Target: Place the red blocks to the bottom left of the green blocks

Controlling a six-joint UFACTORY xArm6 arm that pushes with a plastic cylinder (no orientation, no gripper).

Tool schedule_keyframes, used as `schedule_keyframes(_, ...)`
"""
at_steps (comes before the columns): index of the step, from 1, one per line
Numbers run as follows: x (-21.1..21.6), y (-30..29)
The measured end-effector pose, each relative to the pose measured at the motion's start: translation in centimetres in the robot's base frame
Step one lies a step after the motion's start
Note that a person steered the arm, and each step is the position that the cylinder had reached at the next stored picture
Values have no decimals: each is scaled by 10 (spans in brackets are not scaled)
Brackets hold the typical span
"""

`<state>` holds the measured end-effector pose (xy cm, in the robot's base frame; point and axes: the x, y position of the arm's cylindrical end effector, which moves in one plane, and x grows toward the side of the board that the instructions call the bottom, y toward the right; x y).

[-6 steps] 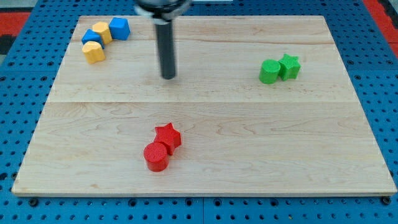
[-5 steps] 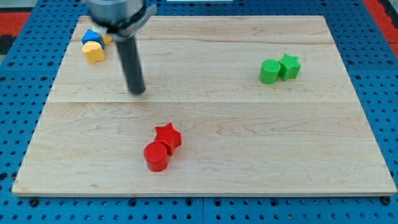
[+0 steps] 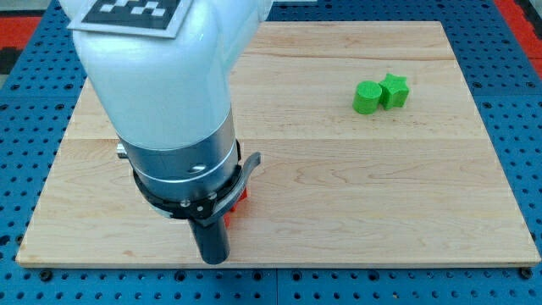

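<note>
My tip (image 3: 212, 259) is at the bottom edge of the board, at the view's bottom left of centre. The arm's big white and grey body fills the view's left half. Only small slivers of the red blocks (image 3: 238, 200) show at the right of the rod, just above the tip; their shapes are hidden. A green cylinder (image 3: 367, 98) and a green star (image 3: 394, 90) touch each other at the view's upper right, far from the tip.
The wooden board (image 3: 381, 195) lies on a blue pegboard table (image 3: 525, 127). The blue and yellow blocks seen before at the top left are hidden behind the arm.
The tip has moved from the upper left of the board down to its bottom edge, next to the red blocks. The arm now hides most of them and the blue and yellow blocks.
</note>
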<state>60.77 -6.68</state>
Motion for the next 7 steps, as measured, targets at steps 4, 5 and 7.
schedule_keyframes(4, -31, -63)
schedule_keyframes(5, -42, -27)
schedule_keyframes(7, -105, 3)
